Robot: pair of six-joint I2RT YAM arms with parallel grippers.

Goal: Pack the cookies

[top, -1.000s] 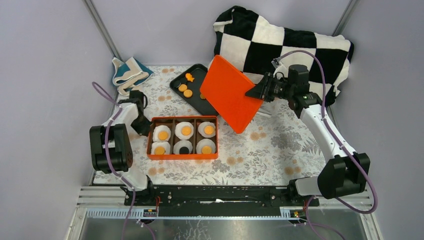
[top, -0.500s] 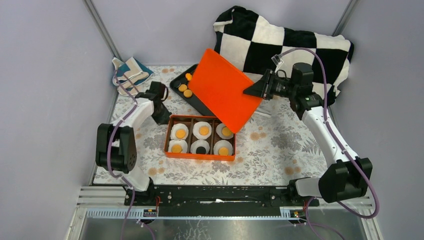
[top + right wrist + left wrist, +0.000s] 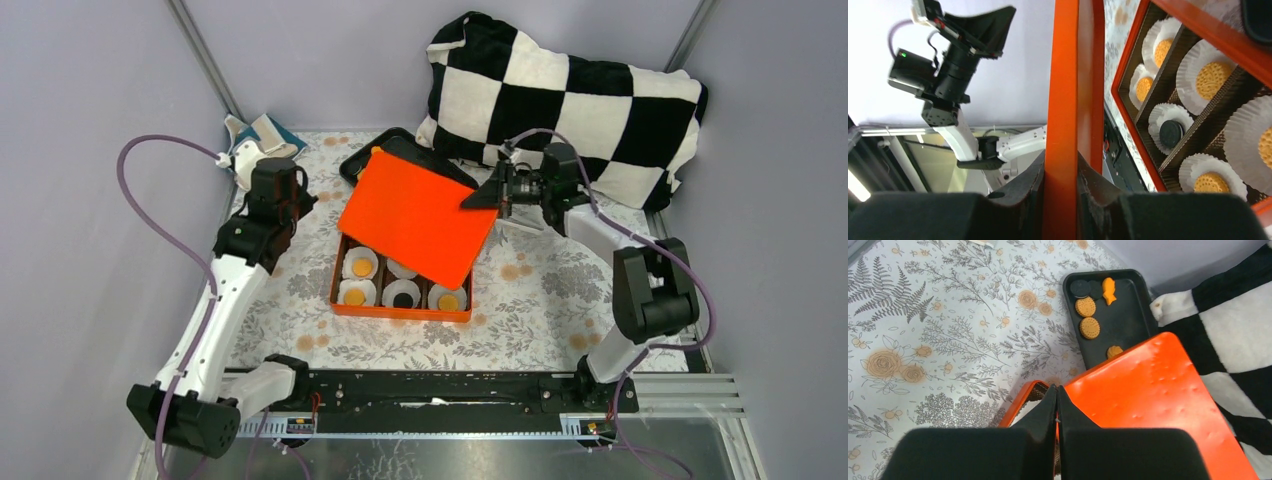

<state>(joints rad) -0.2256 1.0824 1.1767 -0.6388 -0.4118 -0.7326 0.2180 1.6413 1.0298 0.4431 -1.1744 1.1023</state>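
Lid [image 3: 418, 215] hangs tilted over the orange box [image 3: 400, 309] because the right hand [image 3: 497, 193] pinches its right edge, apparently to lower it as a cover. Cookies [image 3: 354, 297] sit in paper cups [image 3: 1238, 135] inside the box's compartments, and a few more lie on the black tray [image 3: 1128, 325] behind. The left hand [image 3: 1057, 395], pressed shut and empty, hovers by the lid's left side, likely to steady it.

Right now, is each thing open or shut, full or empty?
lid: tilted over the box, not closed.
box: partly covered, cookies in every slot.
tray: holds a few cookies.
left claw: shut, empty.
right claw: shut on the lid.
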